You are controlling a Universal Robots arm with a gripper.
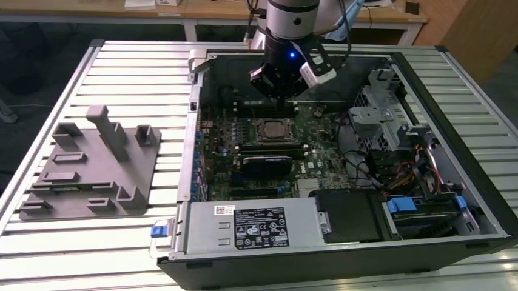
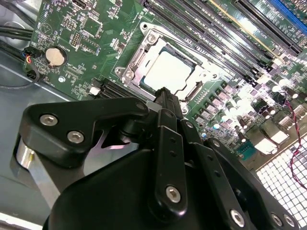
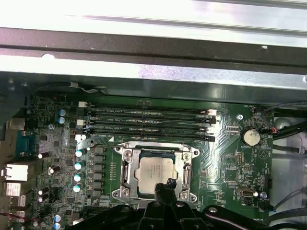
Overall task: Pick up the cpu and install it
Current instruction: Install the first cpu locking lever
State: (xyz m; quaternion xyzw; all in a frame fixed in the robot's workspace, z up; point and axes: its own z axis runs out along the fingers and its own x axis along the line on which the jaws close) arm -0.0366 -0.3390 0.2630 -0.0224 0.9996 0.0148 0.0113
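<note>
Over socket (image 3: 125,167), claw (image 3: 163,188) pinched shut, empty; cpu (image 3: 154,171) looks seated. Install step, I judge; next needs clean vertical clearance.

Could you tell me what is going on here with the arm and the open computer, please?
The arm's end effector hangs inside the open case. The cpu already lies in its socket, and the end effector's tip is a little above the cpu, not touching it. It looks shut and holds nothing. A grey fixture sits to the exterior view's left of the case.
</note>
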